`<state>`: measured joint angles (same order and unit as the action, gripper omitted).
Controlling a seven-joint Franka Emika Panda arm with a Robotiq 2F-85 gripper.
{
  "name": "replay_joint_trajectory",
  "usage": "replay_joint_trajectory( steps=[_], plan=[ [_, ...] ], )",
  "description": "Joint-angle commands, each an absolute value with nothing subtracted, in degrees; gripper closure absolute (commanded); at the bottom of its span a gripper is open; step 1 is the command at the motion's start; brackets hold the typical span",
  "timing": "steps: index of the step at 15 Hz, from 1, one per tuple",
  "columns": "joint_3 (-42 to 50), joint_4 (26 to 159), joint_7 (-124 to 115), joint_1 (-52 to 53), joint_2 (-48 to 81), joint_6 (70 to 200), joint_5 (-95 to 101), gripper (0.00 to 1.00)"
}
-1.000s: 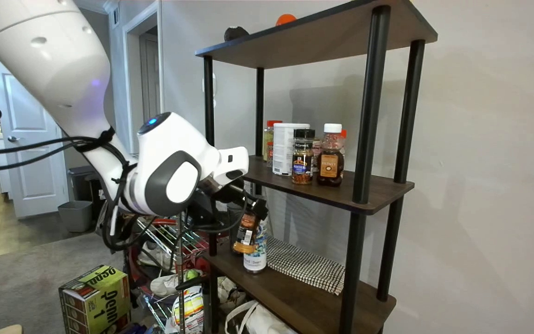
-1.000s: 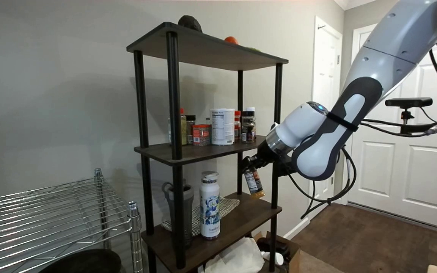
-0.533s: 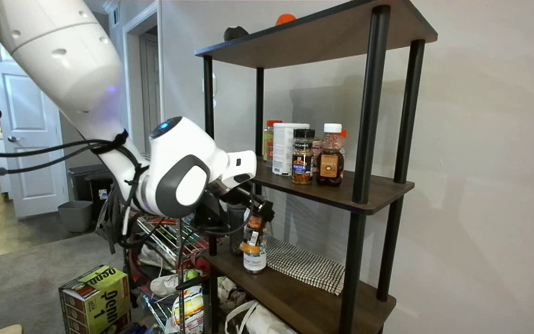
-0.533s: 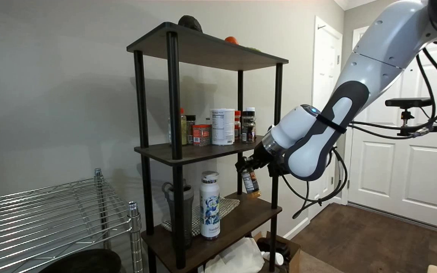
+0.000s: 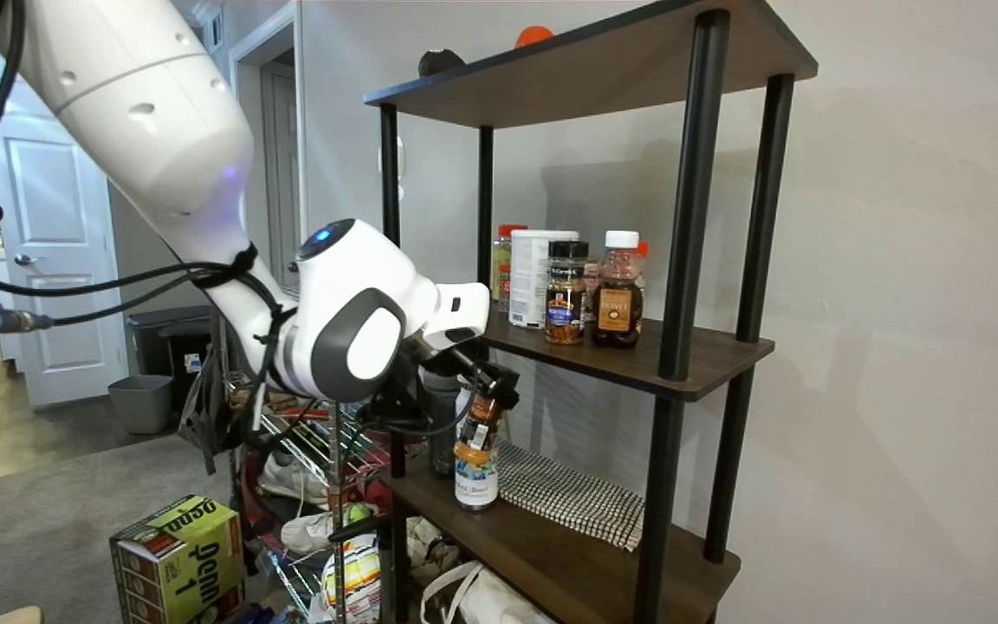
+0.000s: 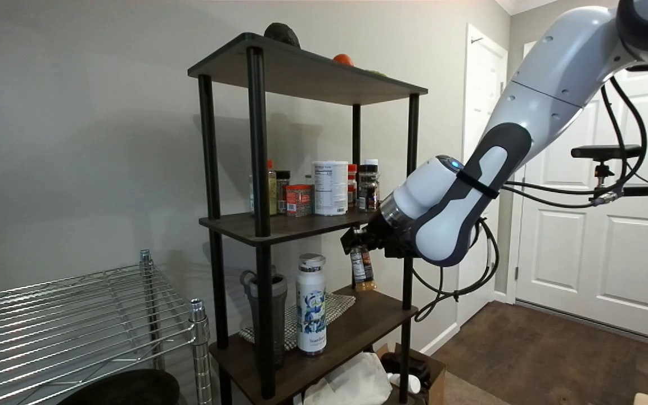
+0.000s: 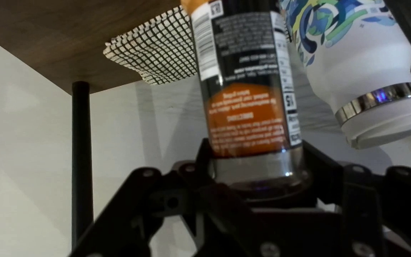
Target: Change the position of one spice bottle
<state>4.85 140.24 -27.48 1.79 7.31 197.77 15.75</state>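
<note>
My gripper (image 7: 259,160) is shut on the spice bottle (image 7: 244,121), with a finger on each side of its clear upper part. The bottle has a black and orange label and an amber lower end. It hangs slightly tilted, its lower end just above the lower shelf board (image 6: 380,309). In an exterior view the bottle (image 6: 361,267) is inside the shelf's front post, and the gripper (image 6: 356,239) is just under the middle board. In an exterior view the bottle (image 5: 479,425) overlaps the white flask behind it; the gripper (image 5: 496,387) is above it. The bottle's top is hidden in the gripper.
The white flask (image 6: 311,315), a dark tumbler (image 6: 277,304) and a checked cloth (image 6: 338,305) are on the lower board. The flask also shows in the wrist view (image 7: 359,53). A honey bottle (image 5: 618,303) and several jars stand on the middle board. Black posts (image 6: 406,281) frame the shelf.
The arm has carried the held bottle further inward over the lower shelf, towards the flask. The bottle hangs a little more upright. The grip is unchanged.
</note>
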Motion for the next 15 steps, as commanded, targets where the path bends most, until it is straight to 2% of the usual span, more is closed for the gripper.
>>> replay_joint_trajectory(
  steps=[1,15],
  plan=[
    [4.44,139.41,-28.83,0.65,7.77,198.38,15.68,0.67],
    [2.02,148.06,-30.9,-8.92,-0.08,197.94,25.96,0.67]
  ],
)
